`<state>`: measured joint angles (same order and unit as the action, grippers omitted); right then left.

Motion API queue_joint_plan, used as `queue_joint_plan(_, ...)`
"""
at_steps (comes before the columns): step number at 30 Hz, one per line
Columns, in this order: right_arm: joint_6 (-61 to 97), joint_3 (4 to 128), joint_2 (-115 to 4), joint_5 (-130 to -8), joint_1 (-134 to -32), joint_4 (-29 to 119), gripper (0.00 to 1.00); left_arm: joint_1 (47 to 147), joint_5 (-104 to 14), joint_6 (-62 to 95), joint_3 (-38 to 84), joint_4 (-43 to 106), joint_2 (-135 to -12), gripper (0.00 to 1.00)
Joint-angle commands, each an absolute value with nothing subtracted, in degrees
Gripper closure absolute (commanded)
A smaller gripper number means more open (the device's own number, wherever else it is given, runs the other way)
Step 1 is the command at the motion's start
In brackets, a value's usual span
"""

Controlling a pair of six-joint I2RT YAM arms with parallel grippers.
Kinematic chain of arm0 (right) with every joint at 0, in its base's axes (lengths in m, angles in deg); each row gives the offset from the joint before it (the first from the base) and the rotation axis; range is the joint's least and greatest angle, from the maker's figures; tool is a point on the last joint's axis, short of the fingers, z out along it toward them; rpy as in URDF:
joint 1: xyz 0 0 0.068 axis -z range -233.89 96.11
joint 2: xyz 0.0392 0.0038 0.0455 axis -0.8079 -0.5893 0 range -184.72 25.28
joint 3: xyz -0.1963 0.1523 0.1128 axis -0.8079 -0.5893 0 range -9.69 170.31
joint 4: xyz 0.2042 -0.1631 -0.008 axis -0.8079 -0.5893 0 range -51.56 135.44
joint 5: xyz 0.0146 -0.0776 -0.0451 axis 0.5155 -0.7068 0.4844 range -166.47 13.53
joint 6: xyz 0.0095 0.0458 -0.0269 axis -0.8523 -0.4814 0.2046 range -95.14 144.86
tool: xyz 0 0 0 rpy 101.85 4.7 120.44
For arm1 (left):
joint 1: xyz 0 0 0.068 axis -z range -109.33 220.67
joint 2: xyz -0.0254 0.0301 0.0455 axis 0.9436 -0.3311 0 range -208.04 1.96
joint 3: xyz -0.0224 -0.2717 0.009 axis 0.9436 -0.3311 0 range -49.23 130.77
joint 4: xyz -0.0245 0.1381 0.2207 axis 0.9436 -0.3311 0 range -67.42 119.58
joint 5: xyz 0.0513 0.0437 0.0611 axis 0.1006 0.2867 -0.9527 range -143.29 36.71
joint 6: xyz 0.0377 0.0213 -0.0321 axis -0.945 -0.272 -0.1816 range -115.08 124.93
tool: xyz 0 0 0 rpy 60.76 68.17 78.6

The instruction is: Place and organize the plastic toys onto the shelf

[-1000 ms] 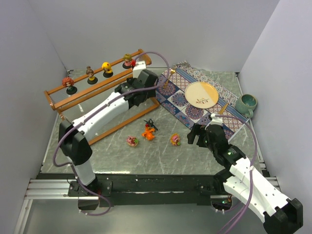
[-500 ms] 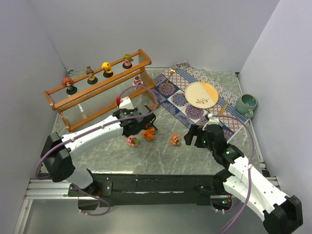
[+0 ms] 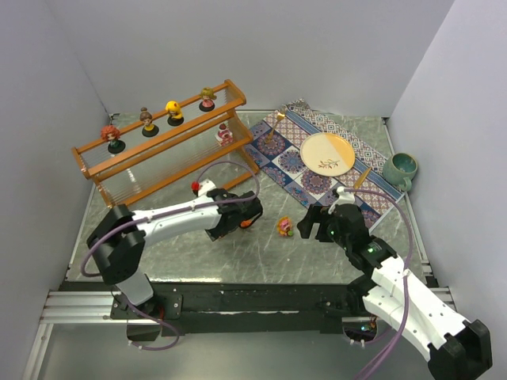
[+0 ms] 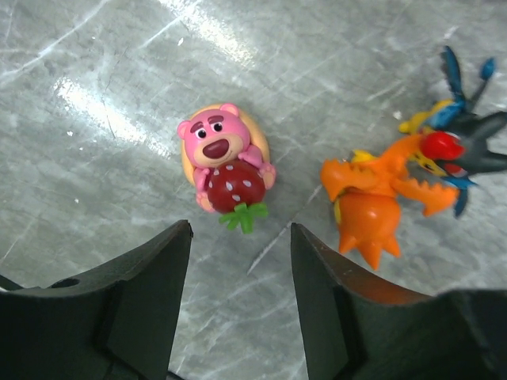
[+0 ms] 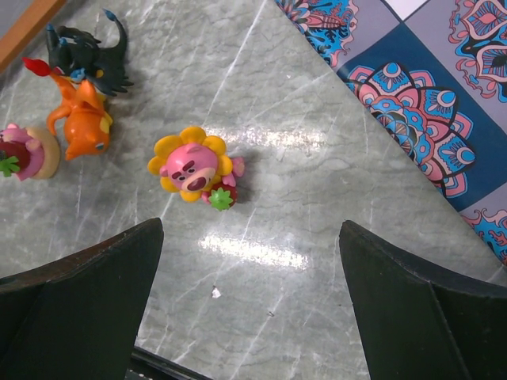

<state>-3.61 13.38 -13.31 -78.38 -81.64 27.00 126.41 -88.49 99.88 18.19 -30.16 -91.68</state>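
Swung down since a second ago, my left arm [image 3: 174, 218], from the shelf [image 3: 158, 142] to the desk [image 3: 261, 253] in front of it, my left fingers [image 4: 150, 293] apart astride the pink bear toy [image 4: 226, 162], no contact, orange toy [image 4: 368, 202] and black spiky toy [image 4: 467, 142] alongside, my right fingers [image 5: 87, 285] spread wide to the right of the flower-petalled toy [image 5: 194, 170], four dolls [image 3: 146, 120] on the shelf's top rail.

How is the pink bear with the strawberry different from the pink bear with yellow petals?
The petal bear wears a ring of yellow petals round its face; the strawberry bear has bare pink ears. The strawberry bear hugs a strawberry as wide as its body; the petal bear's red fruit is tiny beside its head. Both are pink bears lying on the grey table.
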Motion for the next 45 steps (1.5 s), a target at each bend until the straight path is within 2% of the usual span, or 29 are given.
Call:
queue_joint_plan(1,-3.5,12.9,-12.2,-78.3,-81.5,29.0,0.01,126.6,-89.2,102.9,18.9,-30.5,-94.2,0.41)
queue_joint_plan(17,-3.7,12.9,-12.9,-78.1,-81.5,29.4,0.01,124.9,-89.8,100.3,18.5,-30.2,-97.3,0.55)
queue_joint_plan(23,-3.7,13.0,-13.6,-78.1,-81.5,29.4,0.01,124.8,-90.6,100.3,17.4,-31.1,-95.2,0.69)
queue_joint_plan(26,-3.9,13.1,-13.7,-78.2,-81.5,29.4,0.01,124.8,-90.6,100.1,17.7,-31.9,-94.4,0.79)
queue_joint_plan(30,-3.8,13.2,-14.2,-78.1,-81.6,29.4,0.01,124.9,-90.6,99.1,21.2,-34.0,-94.2,0.93)
queue_joint_plan(33,-3.8,13.2,-14.2,-78.3,-81.5,29.4,0.01,125.2,-91.3,98.8,25.8,-38.2,-94.9,0.99)
queue_joint_plan(37,-3.9,13.2,-13.9,-78.5,-81.5,29.4,0.01,126.5,-93.5,98.8,32.3,-44.8,-95.9,0.99)
queue_joint_plan(45,-4.0,13.2,-13.8,-78.6,-81.5,29.2,0.01,126.7,-95.6,95.2,44.4,-49.0,-97.1,0.99)
